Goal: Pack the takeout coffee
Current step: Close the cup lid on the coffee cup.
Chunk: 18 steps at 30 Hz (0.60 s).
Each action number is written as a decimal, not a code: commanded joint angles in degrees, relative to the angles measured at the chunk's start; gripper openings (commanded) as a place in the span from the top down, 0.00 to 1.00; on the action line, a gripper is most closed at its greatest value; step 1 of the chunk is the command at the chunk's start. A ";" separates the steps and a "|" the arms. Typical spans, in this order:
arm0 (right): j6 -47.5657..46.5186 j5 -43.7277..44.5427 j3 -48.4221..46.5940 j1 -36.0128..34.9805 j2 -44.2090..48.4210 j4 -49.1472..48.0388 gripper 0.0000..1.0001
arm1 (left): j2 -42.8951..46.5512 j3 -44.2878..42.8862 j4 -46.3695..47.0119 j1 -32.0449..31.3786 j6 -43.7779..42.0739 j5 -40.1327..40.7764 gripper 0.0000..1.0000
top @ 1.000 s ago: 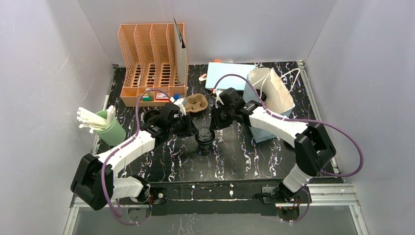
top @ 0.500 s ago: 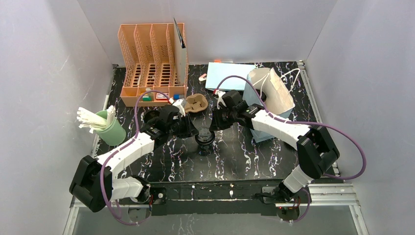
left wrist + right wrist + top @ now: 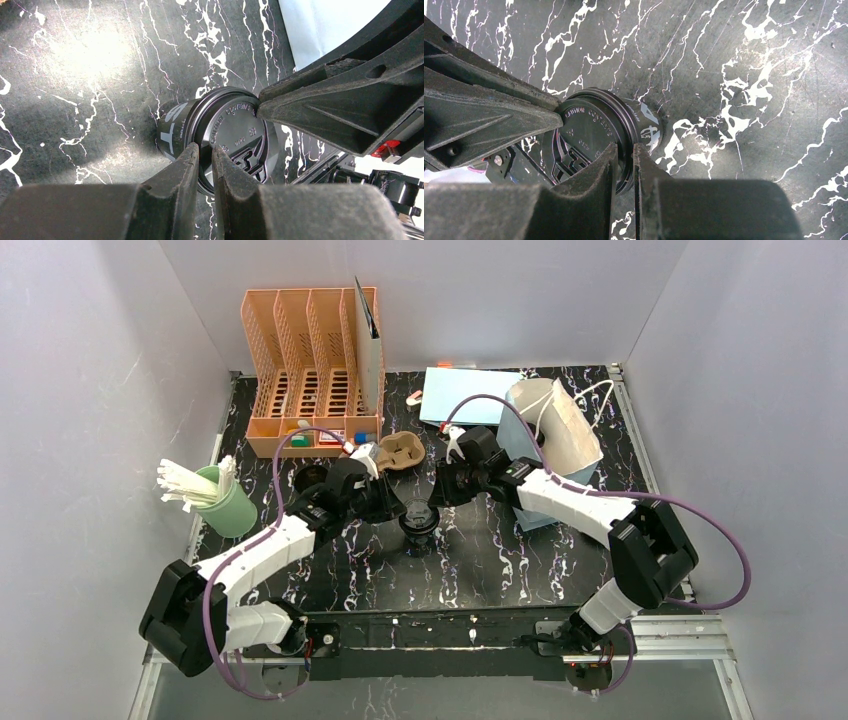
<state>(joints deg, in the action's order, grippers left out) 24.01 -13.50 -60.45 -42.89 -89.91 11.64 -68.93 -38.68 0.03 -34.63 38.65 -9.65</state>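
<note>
Left pincer (image 3: 205,150) is clenched on one side of the black lid (image 3: 240,135) of the coffee cup (image 3: 172,130), and my right pincer (image 3: 625,149) grips the lid's opposite rim the same way. I see the cup upright in the middle of the bench (image 3: 500,560), the pulp carrier (image 3: 400,452) just behind it, the light-blue bag (image 3: 555,445) behind my right forearm. Both arms reach inward, wrists low, meeting over the cup.

On black marbled desk (image 3: 500,560): orange organizer (image 3: 310,370), green cup (image 3: 228,508) of white sticks, pulp carrier (image 3: 402,452), light-blue bag (image 3: 556,440), lidded coffee cup (image 3: 418,526).
</note>
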 commanded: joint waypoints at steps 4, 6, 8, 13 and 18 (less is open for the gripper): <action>1.10 -2.41 5.55 -2.55 -4.54 7.44 0.77 | -2.29 4.35 -4.35 -3.34 1.54 -3.03 0.85; 1.30 -2.37 5.68 -2.69 -4.15 7.35 0.77 | -2.05 4.56 -4.09 -3.53 1.75 -3.00 0.85; 1.34 -2.10 5.55 -2.72 -3.63 7.41 0.77 | -1.69 4.38 -4.15 -3.56 1.76 -2.89 0.85; 0.29 -0.04 0.00 -2.72 -2.55 11.17 0.75 | -1.43 -0.78 -8.22 -3.57 0.02 -1.44 0.83; -1.55 3.57 -8.20 -2.70 -2.31 15.42 0.73 | -2.02 -8.18 -13.68 -3.56 -2.82 1.18 0.77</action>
<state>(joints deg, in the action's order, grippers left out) 23.90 -11.46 -64.16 -43.83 -90.06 17.80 -69.65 -42.35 -5.74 -36.69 38.02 -7.97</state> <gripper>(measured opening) 0.265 0.204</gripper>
